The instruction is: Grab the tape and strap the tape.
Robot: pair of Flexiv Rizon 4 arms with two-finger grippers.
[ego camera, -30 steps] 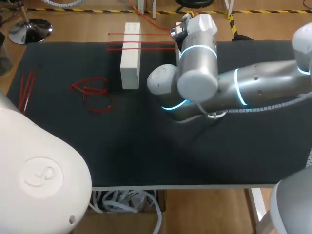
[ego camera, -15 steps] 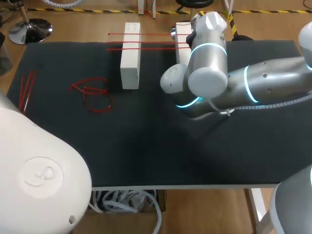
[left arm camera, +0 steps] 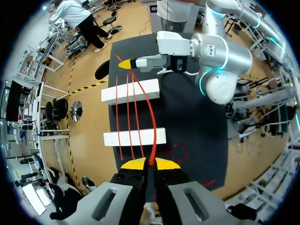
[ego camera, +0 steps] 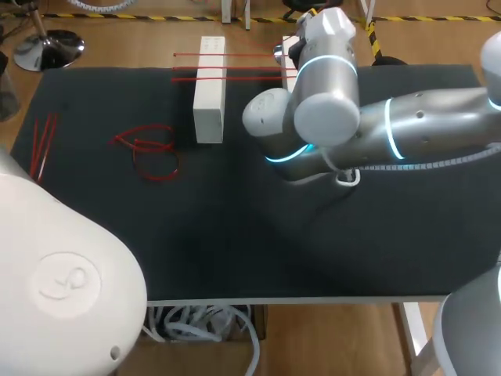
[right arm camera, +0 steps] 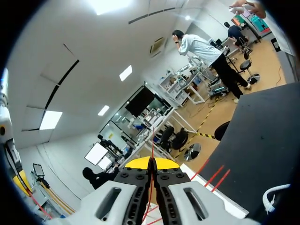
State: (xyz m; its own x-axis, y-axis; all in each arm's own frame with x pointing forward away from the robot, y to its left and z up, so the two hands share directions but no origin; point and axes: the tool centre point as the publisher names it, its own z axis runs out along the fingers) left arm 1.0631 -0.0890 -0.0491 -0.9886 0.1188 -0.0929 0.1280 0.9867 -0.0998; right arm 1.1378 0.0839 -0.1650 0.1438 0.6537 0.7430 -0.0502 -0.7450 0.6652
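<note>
Two white rectangular blocks (ego camera: 209, 90) lie beside the right gripper (right arm camera: 151, 161), which pinches one thin red plastic strap (right arm camera: 152, 143). The strap's long axis runs across both blocks toward the left gripper (left arm camera: 150, 163). Its fingers are pressed together; they hold the strap too.

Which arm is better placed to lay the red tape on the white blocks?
Probably right: the right fingers pinch the tape beside the far block; the left fingers hold it short of the near block.
</note>
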